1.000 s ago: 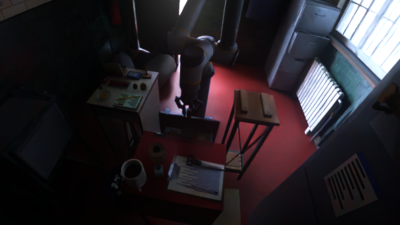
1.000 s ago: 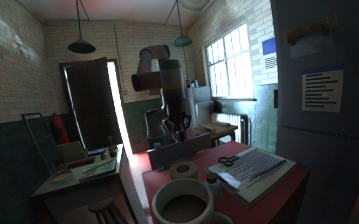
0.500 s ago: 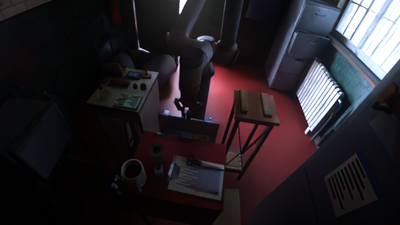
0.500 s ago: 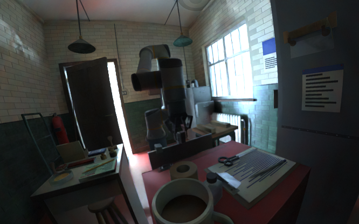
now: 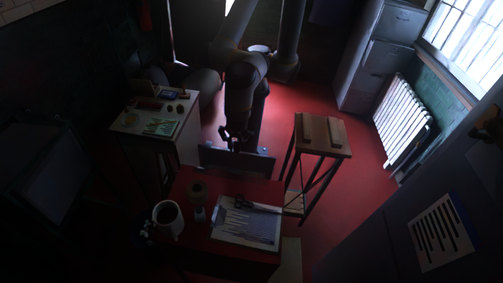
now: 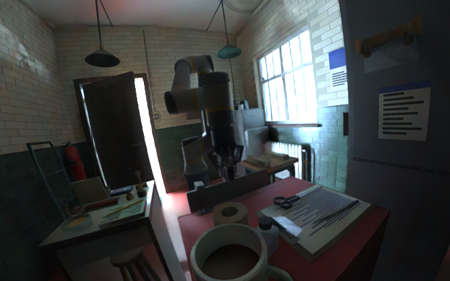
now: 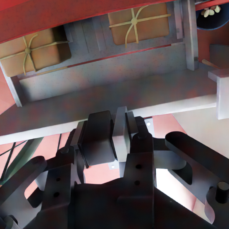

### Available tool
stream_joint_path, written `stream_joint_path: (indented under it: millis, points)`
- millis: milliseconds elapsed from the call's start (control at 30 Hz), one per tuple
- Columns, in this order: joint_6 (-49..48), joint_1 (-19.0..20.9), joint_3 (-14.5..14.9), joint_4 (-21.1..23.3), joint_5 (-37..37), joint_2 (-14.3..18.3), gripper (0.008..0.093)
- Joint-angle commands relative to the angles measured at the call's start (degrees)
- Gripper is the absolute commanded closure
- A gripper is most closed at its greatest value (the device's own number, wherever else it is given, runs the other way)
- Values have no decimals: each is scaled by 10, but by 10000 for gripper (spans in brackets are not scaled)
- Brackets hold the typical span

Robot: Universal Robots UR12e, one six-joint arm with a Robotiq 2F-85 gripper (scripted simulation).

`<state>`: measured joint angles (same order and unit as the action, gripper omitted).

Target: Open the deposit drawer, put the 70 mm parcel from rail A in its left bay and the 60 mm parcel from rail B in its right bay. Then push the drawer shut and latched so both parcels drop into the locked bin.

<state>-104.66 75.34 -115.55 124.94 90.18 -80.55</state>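
Observation:
The grey drawer handle stands upright on the drawer's front panel, and my gripper has its fingers clamped on either side of it. The drawer stands pulled out from under the red desk, toward the arm. Inside it, in the wrist camera, two brown parcels tied with string lie in separate bays, one on the left partly under the desk edge and the other to the right. The two wooden rails on the side stand carry nothing.
Behind the drawer stands the arm's base on the red floor. The red desk holds a clipboard with scissors, a tape roll and a mug. A white side table is to the left and the rail stand to the right.

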Motion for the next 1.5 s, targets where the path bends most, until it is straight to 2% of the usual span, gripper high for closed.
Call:
stream_joint_path:
  millis: [0,1467]
  points:
    - [0,0,2,0,-2,0,934]
    - [10,10,57,-10,-2,45,934]
